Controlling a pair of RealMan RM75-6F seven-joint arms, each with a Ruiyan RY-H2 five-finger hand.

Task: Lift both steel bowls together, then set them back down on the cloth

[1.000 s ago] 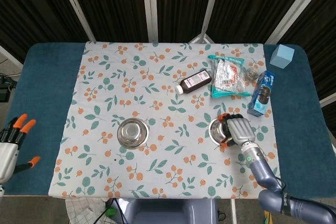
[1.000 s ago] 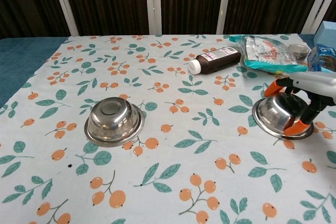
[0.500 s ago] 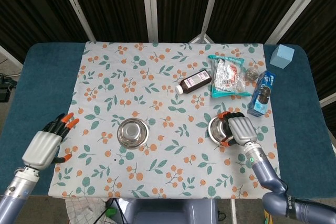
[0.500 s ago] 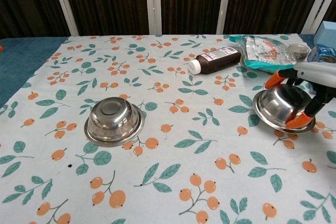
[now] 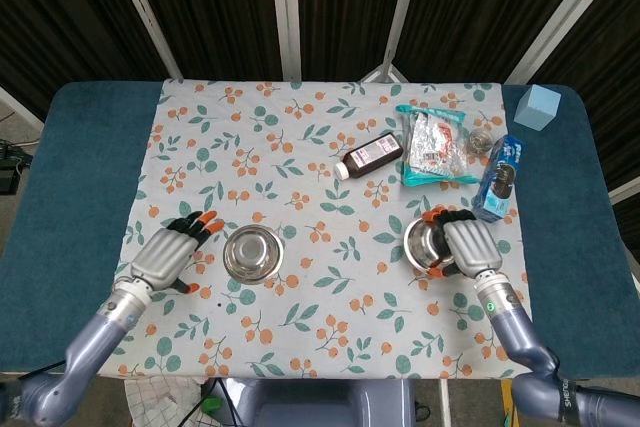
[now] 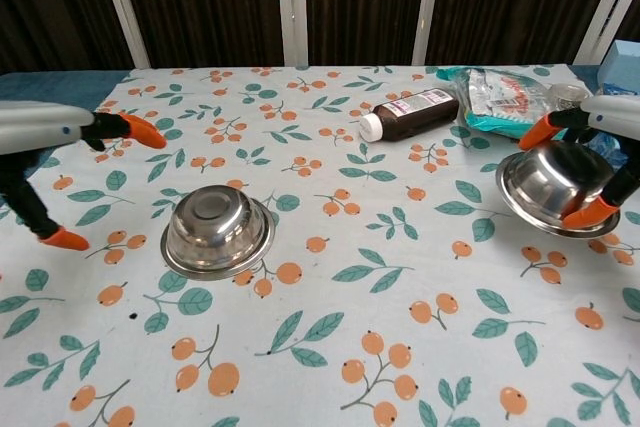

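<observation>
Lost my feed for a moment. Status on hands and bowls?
Right hand holds right bowl, tilted off the cloth. Left hand open beside left bowl, not touching. Nothing in the way.

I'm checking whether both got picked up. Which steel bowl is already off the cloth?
The right bowl, gripped and tilted in the right hand. The left bowl sits flat on the cloth, with the left hand beside it, not touching.
</observation>
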